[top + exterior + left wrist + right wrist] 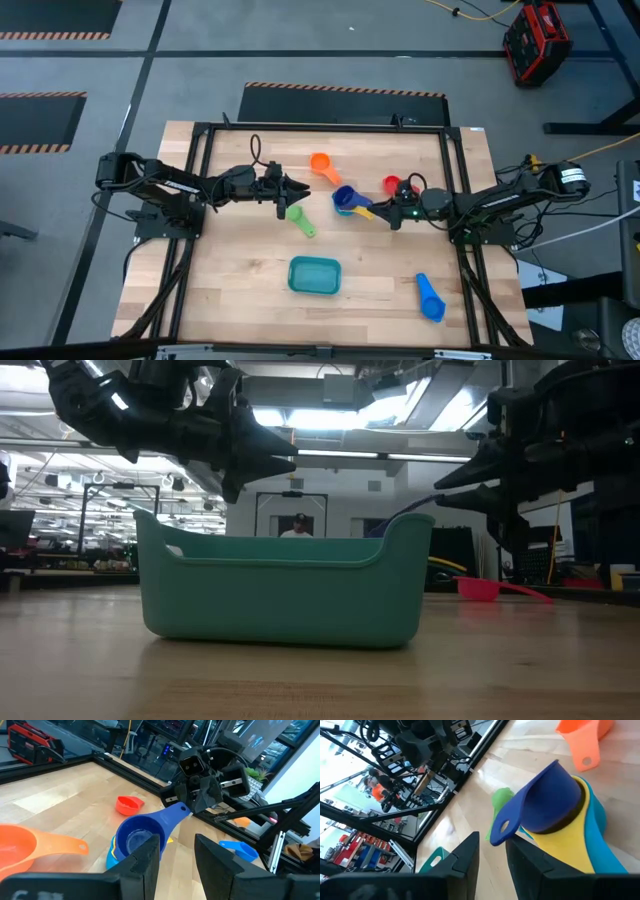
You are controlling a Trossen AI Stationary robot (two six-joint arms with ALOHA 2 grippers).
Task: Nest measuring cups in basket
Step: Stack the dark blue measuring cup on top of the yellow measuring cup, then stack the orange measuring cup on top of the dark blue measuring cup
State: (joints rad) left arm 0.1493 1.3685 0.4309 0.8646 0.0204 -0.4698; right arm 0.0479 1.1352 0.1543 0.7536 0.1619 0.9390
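Observation:
A stack of three measuring cups, dark blue [345,195] inside yellow [570,845] inside light blue [600,825], lies tilted on the table at mid-right. The dark blue handle [506,822] points toward my right gripper [381,212]. That gripper is open, with its fingertips on either side of the handle's free end and a gap showing. My left gripper [297,190] hangs open above the table, left of the stack, with nothing between its fingers. The green cup [300,218], orange cup [322,163], red cup [392,185] and blue cup [430,297] lie apart on the table. The teal basket [314,275] stands near the front.
A black frame [455,180] runs along the table's far, left and right sides. Bare wood lies left and right of the basket. In the low view the basket's wall [280,590] hides most of the cups; a person shows far off in the room behind it.

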